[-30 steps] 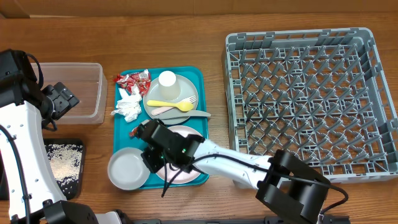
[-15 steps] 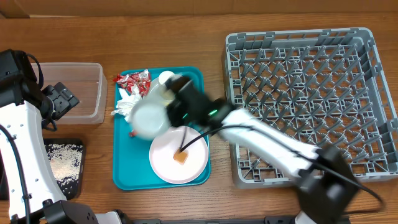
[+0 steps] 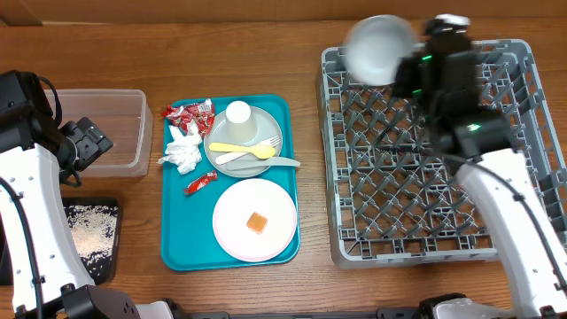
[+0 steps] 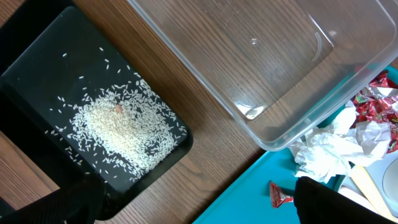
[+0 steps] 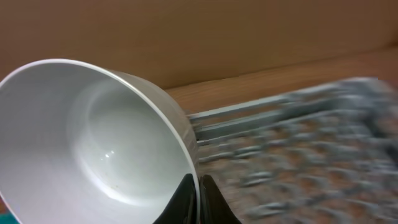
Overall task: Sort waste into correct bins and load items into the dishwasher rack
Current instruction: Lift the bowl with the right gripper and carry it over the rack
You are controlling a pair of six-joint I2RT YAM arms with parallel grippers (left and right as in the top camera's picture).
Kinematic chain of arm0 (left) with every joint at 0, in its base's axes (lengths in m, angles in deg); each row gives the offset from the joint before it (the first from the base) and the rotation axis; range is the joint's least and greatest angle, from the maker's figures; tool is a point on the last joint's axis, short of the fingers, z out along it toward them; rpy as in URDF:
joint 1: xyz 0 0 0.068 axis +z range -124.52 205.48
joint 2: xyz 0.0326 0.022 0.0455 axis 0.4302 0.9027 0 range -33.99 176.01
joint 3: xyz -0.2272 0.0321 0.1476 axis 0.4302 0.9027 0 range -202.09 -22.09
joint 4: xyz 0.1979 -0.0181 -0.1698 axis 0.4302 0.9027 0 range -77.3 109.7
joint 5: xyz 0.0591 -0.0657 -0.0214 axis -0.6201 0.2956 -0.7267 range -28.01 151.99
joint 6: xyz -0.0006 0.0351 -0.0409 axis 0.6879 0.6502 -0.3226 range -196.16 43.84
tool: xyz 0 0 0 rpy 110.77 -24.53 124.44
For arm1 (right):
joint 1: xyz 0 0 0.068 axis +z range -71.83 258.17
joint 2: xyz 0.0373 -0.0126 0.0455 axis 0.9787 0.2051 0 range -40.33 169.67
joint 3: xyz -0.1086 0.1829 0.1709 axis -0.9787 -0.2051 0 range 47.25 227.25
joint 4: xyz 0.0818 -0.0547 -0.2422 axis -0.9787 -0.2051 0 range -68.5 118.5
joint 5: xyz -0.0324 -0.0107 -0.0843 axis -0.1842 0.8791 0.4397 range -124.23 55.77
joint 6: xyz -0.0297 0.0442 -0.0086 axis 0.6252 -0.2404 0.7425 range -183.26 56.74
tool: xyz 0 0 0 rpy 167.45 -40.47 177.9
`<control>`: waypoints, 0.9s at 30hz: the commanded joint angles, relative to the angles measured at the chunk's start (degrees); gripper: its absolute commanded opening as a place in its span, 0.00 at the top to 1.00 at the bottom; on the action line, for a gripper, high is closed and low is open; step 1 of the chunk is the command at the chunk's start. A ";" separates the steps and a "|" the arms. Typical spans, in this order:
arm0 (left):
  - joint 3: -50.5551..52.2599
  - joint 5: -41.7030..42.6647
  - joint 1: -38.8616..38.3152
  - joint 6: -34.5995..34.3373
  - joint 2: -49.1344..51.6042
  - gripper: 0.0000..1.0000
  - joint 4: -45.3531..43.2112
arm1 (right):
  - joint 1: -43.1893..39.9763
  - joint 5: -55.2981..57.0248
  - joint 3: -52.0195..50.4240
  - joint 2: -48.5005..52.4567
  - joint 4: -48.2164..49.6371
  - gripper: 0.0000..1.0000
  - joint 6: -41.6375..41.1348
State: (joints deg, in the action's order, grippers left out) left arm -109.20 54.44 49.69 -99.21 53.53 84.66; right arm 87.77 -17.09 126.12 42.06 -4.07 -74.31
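My right gripper (image 5: pixel 197 186) is shut on the rim of the whitish bowl (image 3: pixel 379 49), held tilted above the far left corner of the grey dishwasher rack (image 3: pixel 523 159); the bowl also fills the right wrist view (image 5: pixel 93 143). On the teal tray the pink plate (image 3: pixel 232 229) carries an orange cube (image 3: pixel 257 222). The grey plate (image 3: pixel 221 135) holds the white cup (image 3: pixel 237 112), a yellow spoon (image 3: pixel 244 149) and a white fork. Red wrappers (image 3: pixel 187 112) and a white napkin (image 3: pixel 182 151) lie beside it. My left gripper (image 4: pixel 199 214) is open above the table between the black tray (image 4: pixel 37 74) of rice and the clear tub (image 4: pixel 249 50).
The teal serving tray (image 3: pixel 182 239) sits mid-table with one more red wrapper (image 3: pixel 200 183) on it. The clear tub (image 3: pixel 111 133) and the black tray (image 3: pixel 89 235) stand at the left edge. A cardboard wall runs behind the table.
My right arm lifted the whitish bowl off the teal tray and swung it right and far, to above the rack's far left corner. The left arm has not moved.
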 commanded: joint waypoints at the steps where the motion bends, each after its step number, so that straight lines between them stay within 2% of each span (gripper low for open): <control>1: -1.11 0.11 -0.24 -1.01 0.33 0.00 -0.31 | -3.93 10.14 1.44 0.98 1.31 0.96 4.79; 8: -1.11 0.11 -0.24 -1.01 0.31 0.00 -0.48 | -8.66 24.20 1.33 7.54 8.11 0.96 16.94; 13: -1.11 0.11 -0.24 -0.98 0.33 0.00 -0.50 | -8.46 36.70 1.33 12.59 17.79 0.96 32.15; 16: -1.11 0.11 -0.22 -0.98 0.33 0.00 -0.46 | -8.46 38.93 1.33 14.45 21.99 0.96 38.49; 27: -1.11 0.11 -0.24 -1.01 0.33 0.00 -0.70 | -6.38 39.17 -3.63 16.65 21.81 0.96 37.66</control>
State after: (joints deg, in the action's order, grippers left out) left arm -109.20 54.46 49.69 -99.21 53.55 84.20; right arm 80.12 20.33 124.83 58.19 17.41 -37.26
